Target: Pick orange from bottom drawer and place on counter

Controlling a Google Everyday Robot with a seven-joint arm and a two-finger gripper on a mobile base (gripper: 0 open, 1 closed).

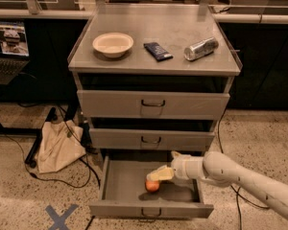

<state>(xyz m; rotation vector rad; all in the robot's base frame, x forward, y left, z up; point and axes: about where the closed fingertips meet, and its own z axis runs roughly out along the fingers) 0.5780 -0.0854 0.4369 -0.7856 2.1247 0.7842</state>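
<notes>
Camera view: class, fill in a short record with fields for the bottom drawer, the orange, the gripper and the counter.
bottom drawer: pulled open
orange: lying inside that drawer, near its middle
gripper: low over the open drawer, just above the orange
counter: holds a bowl, a blue packet and a can lying on its side
</notes>
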